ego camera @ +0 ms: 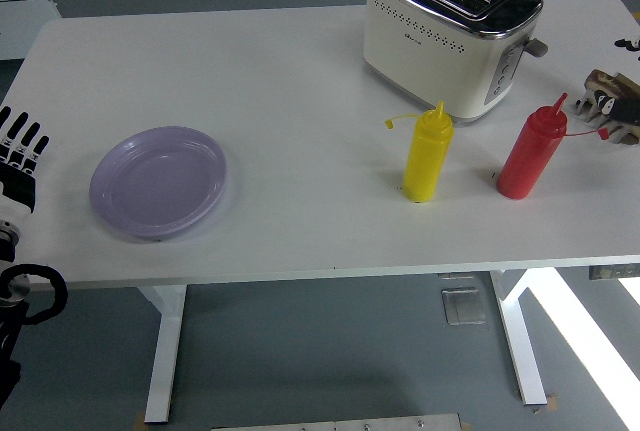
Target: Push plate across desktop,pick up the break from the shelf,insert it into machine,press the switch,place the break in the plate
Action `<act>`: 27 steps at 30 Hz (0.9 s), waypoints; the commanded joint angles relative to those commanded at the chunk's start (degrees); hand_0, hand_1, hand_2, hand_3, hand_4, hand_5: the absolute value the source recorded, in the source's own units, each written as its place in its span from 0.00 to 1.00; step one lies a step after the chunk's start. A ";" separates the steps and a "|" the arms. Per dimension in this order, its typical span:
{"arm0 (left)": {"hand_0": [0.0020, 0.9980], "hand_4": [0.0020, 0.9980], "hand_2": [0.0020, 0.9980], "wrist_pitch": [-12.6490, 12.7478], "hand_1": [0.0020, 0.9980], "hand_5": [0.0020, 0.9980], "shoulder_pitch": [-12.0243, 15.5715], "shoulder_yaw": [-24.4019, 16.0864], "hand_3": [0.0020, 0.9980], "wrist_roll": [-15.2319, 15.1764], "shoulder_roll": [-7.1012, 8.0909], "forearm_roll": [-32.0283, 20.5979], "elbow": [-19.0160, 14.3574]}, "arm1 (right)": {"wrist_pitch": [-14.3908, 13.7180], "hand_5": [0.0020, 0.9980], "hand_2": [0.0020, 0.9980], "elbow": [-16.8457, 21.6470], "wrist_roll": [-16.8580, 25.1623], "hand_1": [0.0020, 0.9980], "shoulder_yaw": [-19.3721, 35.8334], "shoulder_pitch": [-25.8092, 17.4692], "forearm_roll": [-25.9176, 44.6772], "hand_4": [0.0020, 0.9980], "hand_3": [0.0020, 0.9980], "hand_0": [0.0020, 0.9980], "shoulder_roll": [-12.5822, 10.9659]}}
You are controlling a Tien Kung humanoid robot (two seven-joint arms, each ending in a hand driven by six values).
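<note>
In the head view, the left robot hand (20,156) hovers at the desk's (300,81) left edge, fingers straight and spread wide, holding nothing, just left of the lavender plate (158,182). The right robot hand (622,99) shows at the right edge by the wooden shelf (605,111); its finger state cannot be told. The toaster (450,31) stands right of centre.
</note>
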 joint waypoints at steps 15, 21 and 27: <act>0.84 0.68 0.73 -0.34 0.78 1.00 -1.79 3.31 0.75 0.26 -1.02 -1.09 1.99 | -3.30 0.12 0.71 -6.47 0.20 0.72 -3.35 2.49 0.85 0.71 0.75 0.74 0.46; 0.84 0.68 0.73 -0.46 0.78 1.00 -2.40 5.28 0.75 0.45 -1.41 -1.45 2.12 | -5.06 0.09 0.66 -8.82 0.77 0.68 -4.58 3.43 1.59 0.66 0.72 0.71 0.66; 0.83 0.68 0.73 -0.55 0.78 1.00 -2.78 7.05 0.75 0.59 -1.67 -1.78 1.96 | -6.43 0.08 0.64 -10.09 1.01 0.66 -5.29 3.90 1.64 0.65 0.69 0.69 0.75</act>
